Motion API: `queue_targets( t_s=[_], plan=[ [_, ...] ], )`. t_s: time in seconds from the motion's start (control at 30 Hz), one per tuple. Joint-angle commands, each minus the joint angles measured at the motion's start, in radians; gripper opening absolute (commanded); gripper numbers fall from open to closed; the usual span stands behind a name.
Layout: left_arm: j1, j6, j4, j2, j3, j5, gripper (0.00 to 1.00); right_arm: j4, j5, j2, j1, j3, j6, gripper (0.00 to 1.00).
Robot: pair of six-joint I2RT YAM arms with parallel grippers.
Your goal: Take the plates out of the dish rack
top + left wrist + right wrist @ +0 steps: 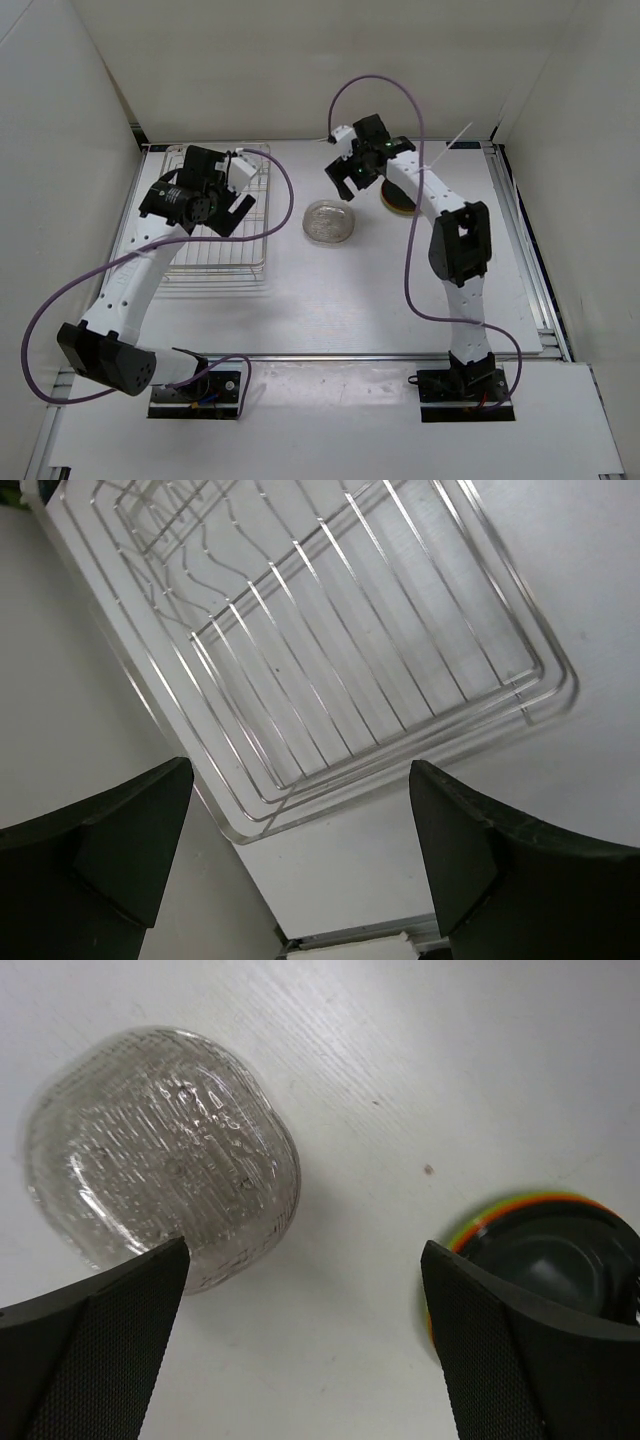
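Note:
The wire dish rack (215, 268) lies at the left of the table, and the left wrist view shows its grid (545, 665) holding no plates. My left gripper (235, 190) (300, 850) hovers open above it, holding nothing. The clear glass plate (328, 221) (160, 1195) lies flat on the table right of the rack. Further right, the black plate (545, 1255) sits on top of an orange and a green plate, whose rims (480, 1218) peek out. In the top view my right arm partly hides this stack (398, 204). My right gripper (350, 175) (305, 1330) hangs open above the bare table between the glass plate and the stack.
White walls enclose the table at the left, back and right. A metal rail (525, 250) runs along the right edge. Purple cables (400, 95) loop from both arms, the left arm's hanging over the rack's right side.

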Motion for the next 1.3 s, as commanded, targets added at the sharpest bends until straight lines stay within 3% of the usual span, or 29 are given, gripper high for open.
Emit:
queue_targets(
  t_s=[0.0, 0.2, 0.37, 0.73, 1.27],
  plan=[
    [0.027, -0.073, 0.127, -0.024, -0.01, -0.113, 1.0, 0.003, 0.027, -0.205, -0.046, -0.004, 0.133, 1.0],
    [0.139, -0.213, 0.134, 0.058, 0.08, -0.113, 1.0, -0.105, 0.092, -0.32, -0.101, -0.013, 0.214, 1.0],
    [0.24, -0.285, 0.114, 0.127, 0.159, 0.031, 1.0, -0.125, 0.11, -0.446, -0.194, -0.129, 0.255, 1.0],
    [0.395, -0.339, 0.197, 0.171, 0.113, 0.186, 1.0, -0.125, 0.098, -0.6, -0.361, -0.286, 0.286, 1.0],
    [0.405, -0.357, 0.258, 0.162, 0.097, 0.188, 1.0, -0.097, 0.079, -0.647, -0.381, -0.346, 0.295, 1.0]
  ],
)
